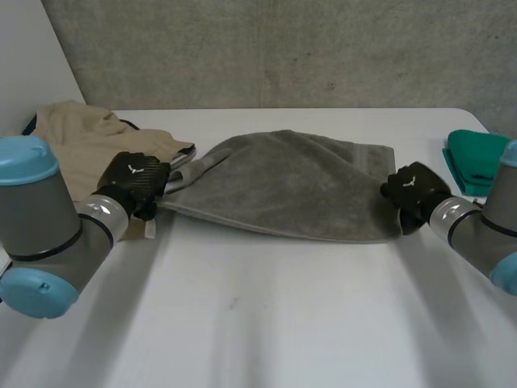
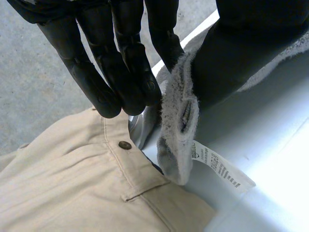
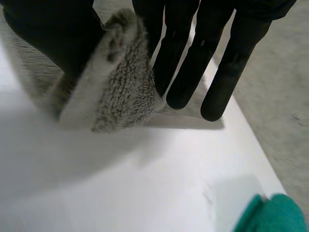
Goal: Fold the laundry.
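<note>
The grey towel (image 1: pixel 283 186) lies across the middle of the head view on the white table (image 1: pixel 258 315). It is humped a little along its far side, and its near edge runs from centre left to centre right of the frame. The left hand (image 1: pixel 136 182) is at the towel's left near corner and the right hand (image 1: pixel 412 192) is at its right near corner. Each hand pinches its corner between the thumb and straight fingers, so we read both as grasping the towel.

We judge that the towel is about to be lifted off the table: the corners are taken but have not yet been carried over. The next move calls for both hands to rise together at an even pace and lift the whole towel clear of the table. The cloth should be kept taut between them.

Beige trousers (image 1: pixel 81 137) are heaped in the upper left of the head view, right beside the left hand. A green cloth (image 1: pixel 472 162) sits at the right edge, a little apart from the right hand.

The wrist views add what the head view hides. On the left we see the towel's edge running up between fingers and thumb. A white label (image 2: pixel 219 166) hangs from the corner, and a trouser button (image 2: pixel 125 145) sits just under the fingertips. On the right the thick pile of the corner bulges out beside the thumb.
</note>
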Available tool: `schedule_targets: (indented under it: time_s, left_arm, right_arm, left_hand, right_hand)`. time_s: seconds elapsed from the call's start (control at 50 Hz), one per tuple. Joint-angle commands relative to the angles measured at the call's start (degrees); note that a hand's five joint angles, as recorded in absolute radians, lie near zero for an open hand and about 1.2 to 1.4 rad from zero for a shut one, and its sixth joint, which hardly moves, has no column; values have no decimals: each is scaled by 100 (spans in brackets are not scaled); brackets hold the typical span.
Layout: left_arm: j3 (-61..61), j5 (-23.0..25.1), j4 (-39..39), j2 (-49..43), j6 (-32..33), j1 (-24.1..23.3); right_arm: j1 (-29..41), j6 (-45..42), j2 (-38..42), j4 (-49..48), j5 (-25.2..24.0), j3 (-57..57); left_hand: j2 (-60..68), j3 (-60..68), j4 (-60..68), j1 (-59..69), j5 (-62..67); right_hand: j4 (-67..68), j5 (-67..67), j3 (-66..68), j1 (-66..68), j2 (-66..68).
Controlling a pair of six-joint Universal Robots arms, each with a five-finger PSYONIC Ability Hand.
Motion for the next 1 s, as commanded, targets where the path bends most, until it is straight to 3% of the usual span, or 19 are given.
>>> schedule_targets:
  time_s: [0.02, 0.18, 0.26, 0.4, 0.56, 0.66, 0.7, 0.8, 0.9, 1.0]
  left_arm:
    - [-56, 37, -795, 886, 129, 108]
    - [329, 125, -2254, 2801, 454, 240]
    - [497, 318, -2720, 3050, 533, 266]
    - [717, 486, -3047, 1988, 1025, 293]
    - [2147, 126, -2809, -402, 1570, 99]
    - [4078, -410, -2827, -1256, 1720, -59]
    - [4643, -367, -2705, -1292, 1659, -85]
    - [5901, -287, -1364, -1056, 1019, -51]
    - [5956, -340, 186, -747, 385, 29]
    - [5710, -340, 373, -677, 173, 72]
  right_arm:
    - [-534, 542, -1316, 388, 199, 208]
    - [-1335, 296, -3057, 2032, -46, -125]
    - [-1511, 138, -3209, 2621, -213, -169]
    - [-1275, -240, -2727, 2939, -117, -187]
    - [-615, -276, -1171, 2790, 620, -862]
    - [-238, 215, -223, 2266, 1183, -2318]
    - [-193, 461, -81, 1904, 1254, -2795]
    - [-237, 1654, -167, -86, 1333, -3623]
    - [-298, 2413, -580, -2155, 1342, -3334]
    - [-272, 2362, -721, -2492, 1210, -2991]
  left_hand:
    - [1134, 1186, 1132, 1452, 1227]
    - [1134, 1186, 1132, 1452, 1227]
    - [1134, 1186, 1132, 1452, 1227]
    - [1134, 1186, 1132, 1452, 1227]
    - [1134, 1186, 1132, 1452, 1227]
    - [1134, 1186, 1132, 1452, 1227]
    - [1134, 1186, 1132, 1452, 1227]
    - [1134, 1186, 1132, 1452, 1227]
    - [1134, 1186, 1132, 1452, 1227]
    - [1134, 1186, 1132, 1452, 1227]
  right_hand:
    - [1164, 1312, 1205, 1538, 1274]
    - [1164, 1312, 1205, 1538, 1274]
    - [1164, 1312, 1205, 1538, 1274]
    - [1164, 1312, 1205, 1538, 1274]
    - [1164, 1312, 1205, 1538, 1274]
    - [1164, 1312, 1205, 1538, 1274]
    - [1164, 1312, 1205, 1538, 1274]
    - [1164, 1312, 1205, 1538, 1274]
    - [1164, 1312, 1205, 1538, 1274]
    - [1164, 1312, 1205, 1538, 1274]
